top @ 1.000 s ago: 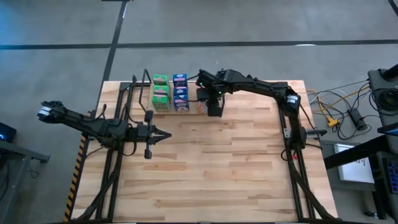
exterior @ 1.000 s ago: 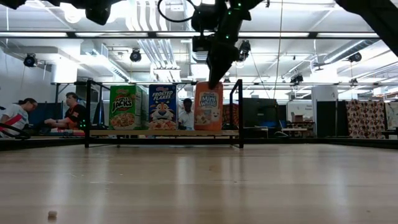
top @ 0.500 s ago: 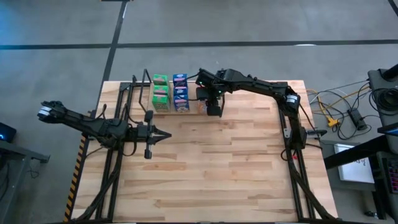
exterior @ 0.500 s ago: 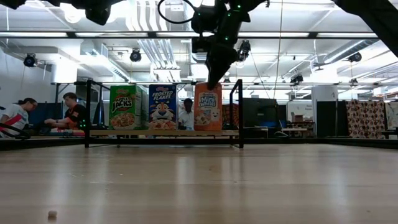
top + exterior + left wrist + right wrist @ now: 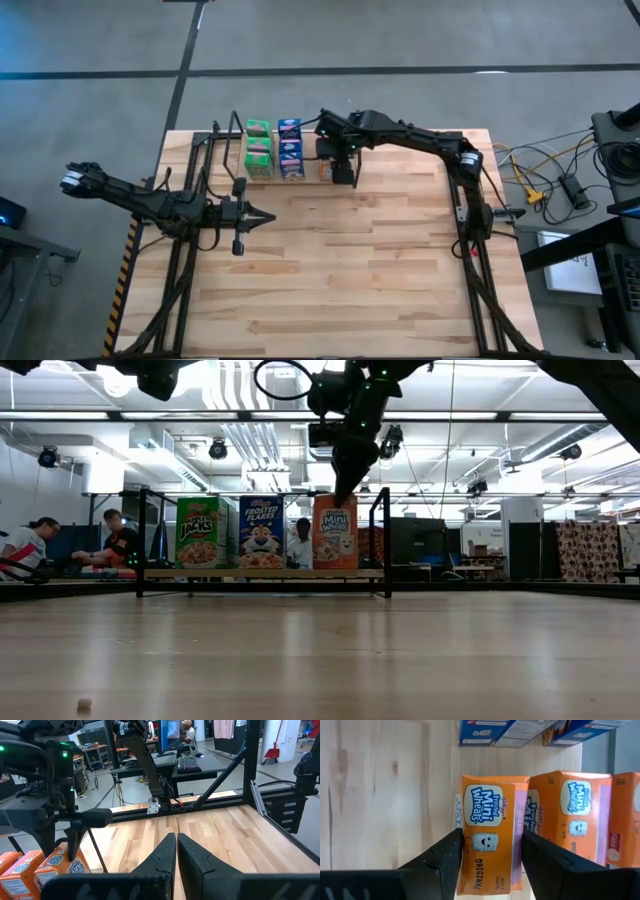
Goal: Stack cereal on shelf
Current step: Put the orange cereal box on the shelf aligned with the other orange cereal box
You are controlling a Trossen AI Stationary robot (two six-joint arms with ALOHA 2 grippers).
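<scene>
While straddling the orange cereal box point(image 5: 335, 532), upright at the shelf's point(image 5: 260, 573) right end beside the blue one point(image 5: 261, 532), needed to spread the right gripper's point(image 5: 492, 840) jaws fully and rise straight; clamped or slack, could not tell; left gripper's point(image 5: 176, 852) jaws together over the bench point(image 5: 350, 280).

An overhead camera looks straight down on the whole counter point(image 5: 330, 270); a second sits level with its surface, facing the shelf point(image 5: 262, 573). Wrist cameras ride close behind each tool, the right nearest, sharing the orange cereal boxes point(image 5: 492, 832).
</scene>
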